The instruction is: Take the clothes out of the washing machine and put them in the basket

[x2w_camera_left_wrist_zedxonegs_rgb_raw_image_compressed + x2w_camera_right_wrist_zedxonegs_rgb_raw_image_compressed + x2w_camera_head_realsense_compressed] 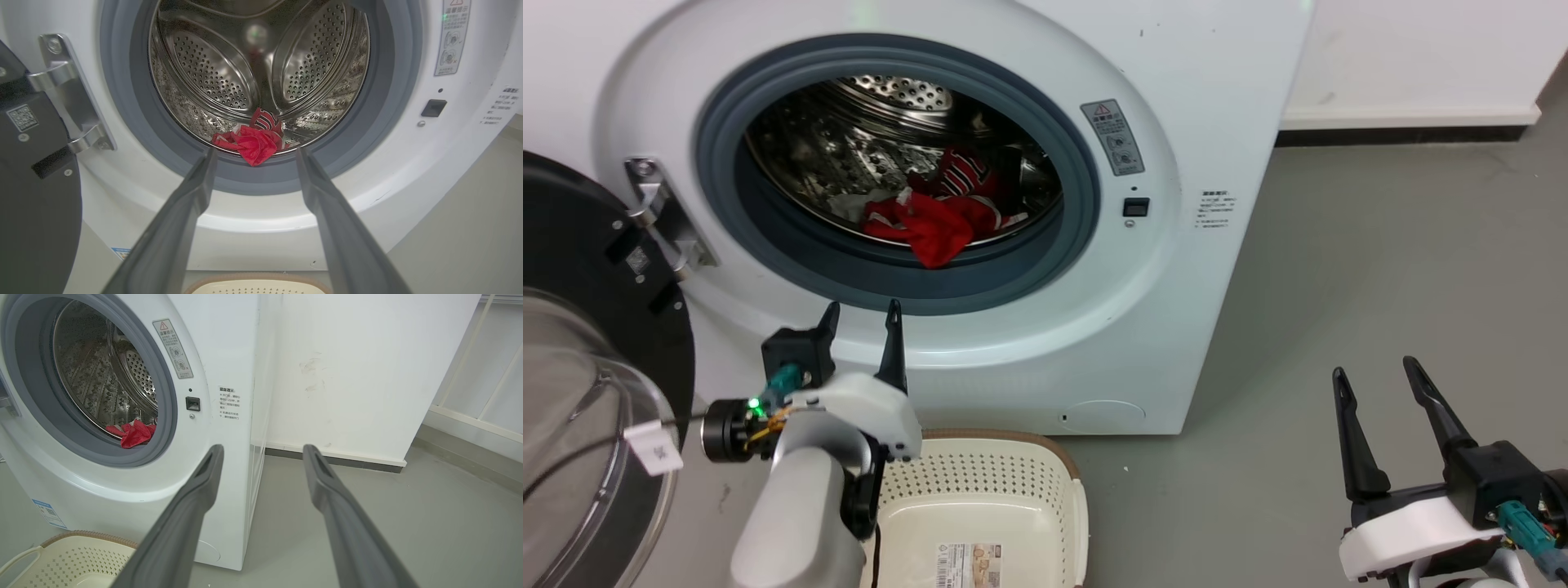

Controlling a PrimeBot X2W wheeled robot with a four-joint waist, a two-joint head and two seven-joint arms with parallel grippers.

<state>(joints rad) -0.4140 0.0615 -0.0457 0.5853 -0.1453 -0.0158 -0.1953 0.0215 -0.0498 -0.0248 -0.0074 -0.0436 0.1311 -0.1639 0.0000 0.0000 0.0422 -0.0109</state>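
The washer (1176,310) stands on the grey floor (1380,269) with its door (572,261) wide open at the left, the black frame and clear bowl facing outward. The clothes (935,224) lie in a red heap at the bottom front of the drum (849,155). One red fold hangs over the drum's front edge onto the grey seal (1045,269). A striped red, white and black piece rises behind the heap, and a bit of white cloth shows at its left. The basket (1013,478) sits on the floor just in front of the washer's base, below the porthole, with a label (968,565) on its bottom. The left forearm covers its left side in the head view. The left gripper (863,314) is held above the basket's left rim with its two dark fingers spread apart and nothing between them. Its tips point at the washer's front just below the seal. In the left wrist view the fingers frame the red heap but are apart from it and outside the porthole. The right gripper (1374,367) is low at the right over bare floor, well apart from the washer. Its fingers are likewise spread and empty. In the right wrist view they point toward the washer's right front corner and the white wall (347,375) beside it.
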